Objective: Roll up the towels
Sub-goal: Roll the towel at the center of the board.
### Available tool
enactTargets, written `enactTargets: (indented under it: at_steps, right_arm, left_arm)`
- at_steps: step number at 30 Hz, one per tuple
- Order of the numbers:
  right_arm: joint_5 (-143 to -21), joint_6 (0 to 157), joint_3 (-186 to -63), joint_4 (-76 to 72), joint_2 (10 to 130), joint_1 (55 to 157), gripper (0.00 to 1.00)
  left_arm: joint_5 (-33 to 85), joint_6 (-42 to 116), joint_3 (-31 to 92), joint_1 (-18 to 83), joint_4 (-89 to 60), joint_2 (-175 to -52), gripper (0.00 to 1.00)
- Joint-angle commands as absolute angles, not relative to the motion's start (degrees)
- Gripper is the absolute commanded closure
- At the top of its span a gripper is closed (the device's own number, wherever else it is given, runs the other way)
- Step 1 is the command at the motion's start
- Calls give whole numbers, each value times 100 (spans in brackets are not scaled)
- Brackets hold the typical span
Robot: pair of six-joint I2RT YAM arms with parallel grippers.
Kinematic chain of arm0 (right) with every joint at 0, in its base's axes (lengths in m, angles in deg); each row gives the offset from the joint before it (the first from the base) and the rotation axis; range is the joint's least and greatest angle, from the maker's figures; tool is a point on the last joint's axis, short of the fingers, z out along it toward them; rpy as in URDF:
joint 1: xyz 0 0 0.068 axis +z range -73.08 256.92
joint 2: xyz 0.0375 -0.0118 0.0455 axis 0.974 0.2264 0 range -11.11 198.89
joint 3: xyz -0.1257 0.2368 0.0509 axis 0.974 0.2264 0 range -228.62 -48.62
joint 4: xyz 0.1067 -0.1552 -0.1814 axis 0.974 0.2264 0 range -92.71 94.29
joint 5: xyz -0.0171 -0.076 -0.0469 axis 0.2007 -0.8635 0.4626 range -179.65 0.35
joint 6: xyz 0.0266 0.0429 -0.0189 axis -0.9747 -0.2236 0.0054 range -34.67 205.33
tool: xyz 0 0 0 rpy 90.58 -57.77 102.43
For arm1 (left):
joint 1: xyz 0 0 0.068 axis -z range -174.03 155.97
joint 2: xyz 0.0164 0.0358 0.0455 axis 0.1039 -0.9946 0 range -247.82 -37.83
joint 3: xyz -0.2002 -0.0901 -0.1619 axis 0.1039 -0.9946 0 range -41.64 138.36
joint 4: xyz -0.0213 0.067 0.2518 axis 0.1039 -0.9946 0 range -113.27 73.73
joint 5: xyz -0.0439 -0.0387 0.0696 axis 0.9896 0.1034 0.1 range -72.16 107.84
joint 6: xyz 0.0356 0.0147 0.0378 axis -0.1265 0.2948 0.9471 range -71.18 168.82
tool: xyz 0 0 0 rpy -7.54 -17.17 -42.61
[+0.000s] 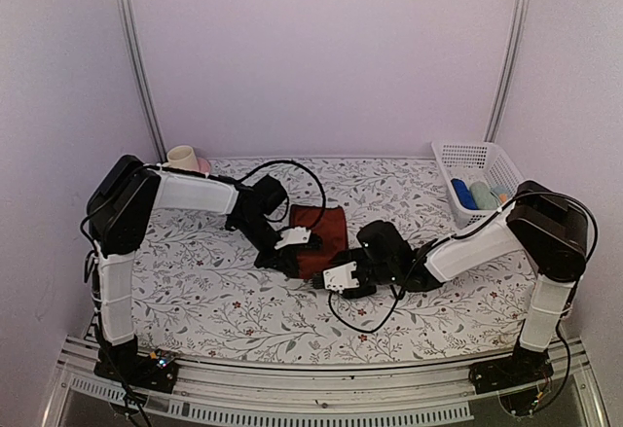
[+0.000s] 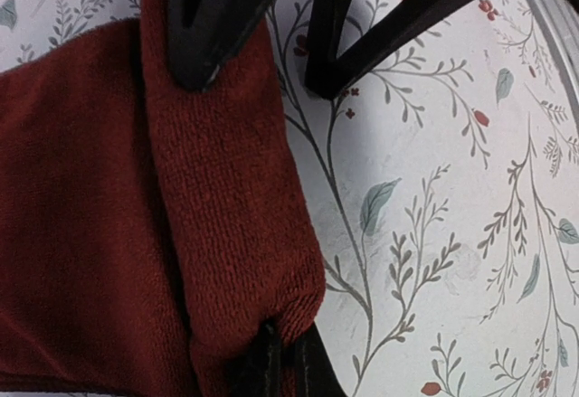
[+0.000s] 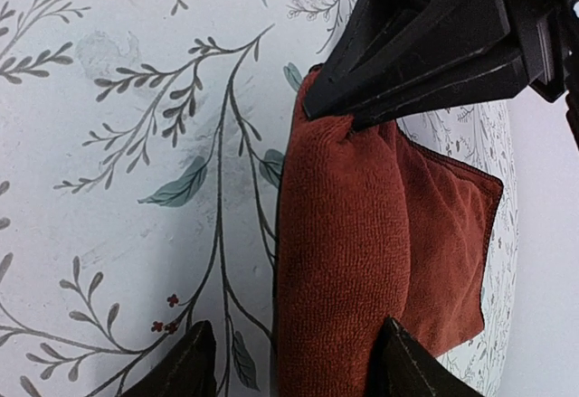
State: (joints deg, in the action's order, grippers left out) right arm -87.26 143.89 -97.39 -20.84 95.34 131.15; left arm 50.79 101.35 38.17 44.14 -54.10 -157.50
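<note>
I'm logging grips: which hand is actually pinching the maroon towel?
The left hand: its fingers are shut on the rolled edge of the maroon towel. The right hand only straddles that roll, jaws open.

Table [image 1: 209, 296]: one, rectangular, its whole top spread with a white cover [image 2: 425, 234] printed with grey-green sprigs and small red blossoms (the cover lies smooth, with no fold to be seen). On the cover: one maroon towel [image 1: 326, 225], about the middle of the table, one of its edges rolled into a thick ridge and the rest of the cloth flat against the print. One white slatted plastic basket [image 1: 479, 158], at the far right corner, standing on the cover. One cream cup [image 1: 181, 158], upright at the far left corner, with a pink object [image 1: 203, 165] touching or just beside it, too small to identify.
</note>
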Motion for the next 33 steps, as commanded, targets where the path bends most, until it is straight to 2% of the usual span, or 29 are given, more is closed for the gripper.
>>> enactTargets:
  at_steps: [1,6,14,16,18,20,23,33]
  right_arm:
    - [-9011,14429,-9892,-2152,9756,13180,41]
    - [-9453,14193,-10014,-2148,10000,13180,49]
    - [-9340,13709,-10230,-1583,10059,13141,85]
    - [-9247,13577,-10317,-1376,10060,13141,90]
    - [-9151,13448,-10394,-1183,10052,13128,92]
    - [-9038,13285,-10456,-1042,10028,13119,92]
    - [-8774,12989,-10629,-663,10007,13084,92]
    - [-7658,11980,-11276,591,10109,12832,89]
  left_arm:
    - [5044,10173,3702,4420,-5960,-16092,100]
    - [5019,10196,3669,4404,-5964,-16079,100]
    - [5008,10237,3607,4372,-5969,-15859,100]
    - [4976,10221,3548,4347,-5890,-15725,100]
    - [4885,10177,3441,4329,-5738,-15525,84]
    - [4805,10120,3265,4306,-5496,-15247,76]
    - [4636,10040,2837,4290,-4958,-14689,59]
    - [4278,9962,1025,4351,-2521,-13240,40]
